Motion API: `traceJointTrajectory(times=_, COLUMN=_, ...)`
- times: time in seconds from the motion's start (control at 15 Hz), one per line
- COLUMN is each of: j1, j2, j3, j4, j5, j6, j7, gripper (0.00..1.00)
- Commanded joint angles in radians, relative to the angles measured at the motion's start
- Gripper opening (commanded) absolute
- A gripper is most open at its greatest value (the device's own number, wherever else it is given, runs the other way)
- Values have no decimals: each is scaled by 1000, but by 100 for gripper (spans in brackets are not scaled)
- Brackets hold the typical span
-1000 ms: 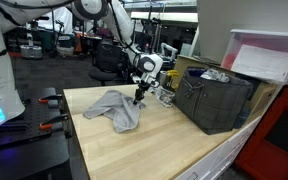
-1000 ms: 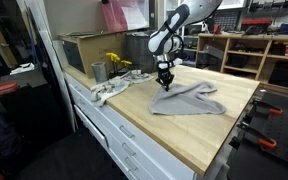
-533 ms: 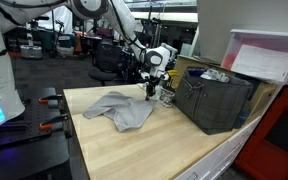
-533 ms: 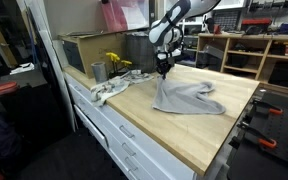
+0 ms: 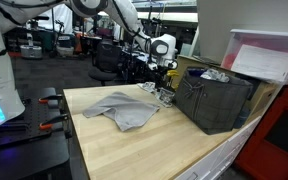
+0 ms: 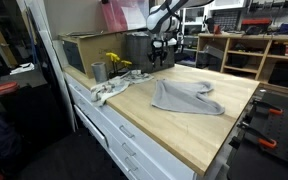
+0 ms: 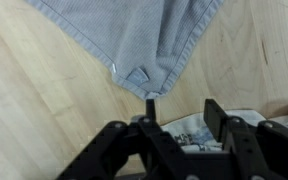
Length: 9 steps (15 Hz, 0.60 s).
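Note:
A grey cloth (image 5: 124, 108) lies crumpled flat on the wooden table (image 5: 154, 145), and it also shows as the grey cloth (image 6: 187, 97) in the view from the opposite side. My gripper (image 5: 157, 66) hangs in the air above the cloth's far corner, near the black crate, apart from the cloth. In the wrist view the gripper (image 7: 183, 112) is open with nothing between its fingers (image 7: 216, 116). The cloth's hemmed corner (image 7: 136, 76) lies on the wood just ahead of them, and a patterned rag (image 7: 189, 130) shows past the jaws.
A black crate (image 5: 216, 100) with white papers stands at the table's end. A grey cup (image 6: 98, 71), yellow items (image 6: 114, 62) and a pale rag (image 6: 109, 90) lie by the table edge. Workshop shelves and chairs fill the background.
The gripper rose from the table while lifting the cloth's corner, then opened and let go. The cloth has dropped back flat, and the gripper now hangs higher, toward the crate.

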<state>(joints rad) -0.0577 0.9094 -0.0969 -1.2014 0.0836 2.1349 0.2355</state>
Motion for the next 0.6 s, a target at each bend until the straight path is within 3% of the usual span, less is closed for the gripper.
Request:
traceJointTrajectory(times=0.0, j1=1, j2=-62, j3=-9, j4=-74, j5=-13, j6=-11, j7=17, gripper=87)
traceJointTrajectory(times=0.13, j1=-8, j2=-98, j3=-6, j4=-146, j5=6, j6=-20, j7=29, gripper=99)
traceJointTrajectory(times=0.53, j1=-30, j2=-212, j3=-12, j4=-462, j5=59, j6=-46, j7=83, gripper=100)
